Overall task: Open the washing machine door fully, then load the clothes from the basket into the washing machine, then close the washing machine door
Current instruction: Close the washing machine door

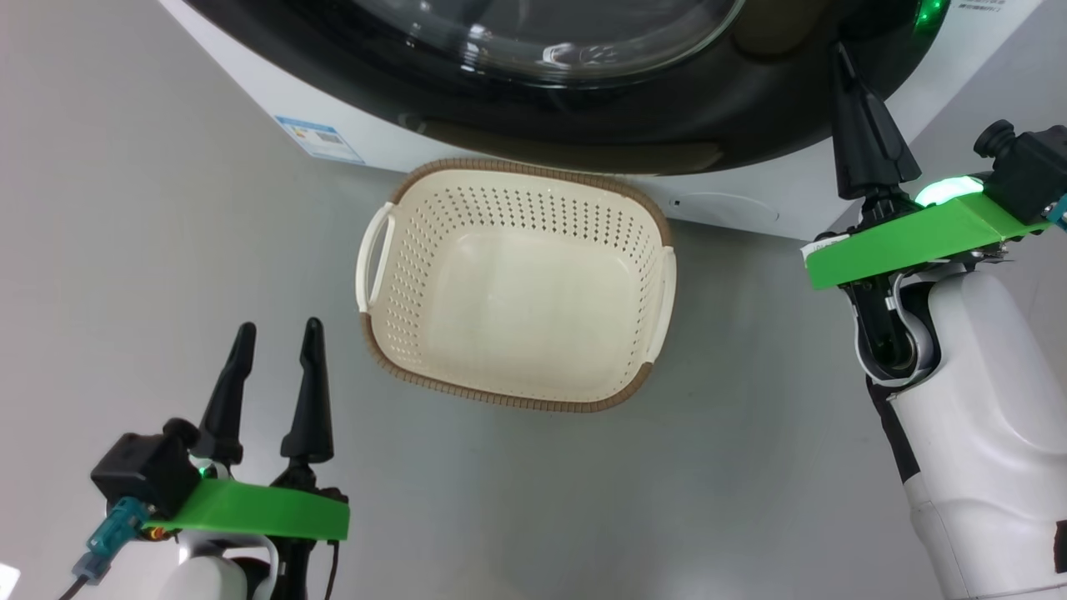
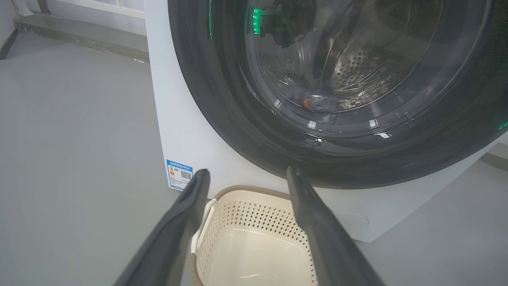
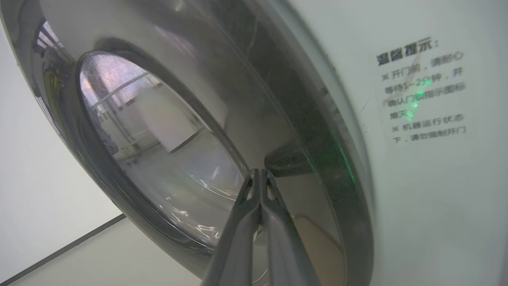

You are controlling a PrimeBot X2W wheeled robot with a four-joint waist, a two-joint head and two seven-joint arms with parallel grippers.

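The washing machine (image 1: 392,142) stands with its door (image 1: 667,125) lying flat against its white front. The door's black rim (image 2: 238,131) and glass bowl fill the upper right of the left wrist view. Behind the glass, a small dark crumpled lump with an orange-brown spot (image 2: 313,102) lies low in the drum; it looks like the clothes. The basket (image 1: 533,171) sits on the floor below the door with nothing in it. My right gripper (image 1: 842,50) is shut, its tips close to the door's rim (image 3: 301,99) beside a dark recess. My left gripper (image 1: 279,327) is open, left of the basket (image 2: 254,214).
A blue label sticker (image 1: 321,140) marks the machine's lower left front. A printed notice (image 3: 422,91) sits on the white panel right of the door. Grey floor (image 1: 167,250) spreads left of the basket and in front of it. A low ledge (image 2: 79,35) runs behind the machine.
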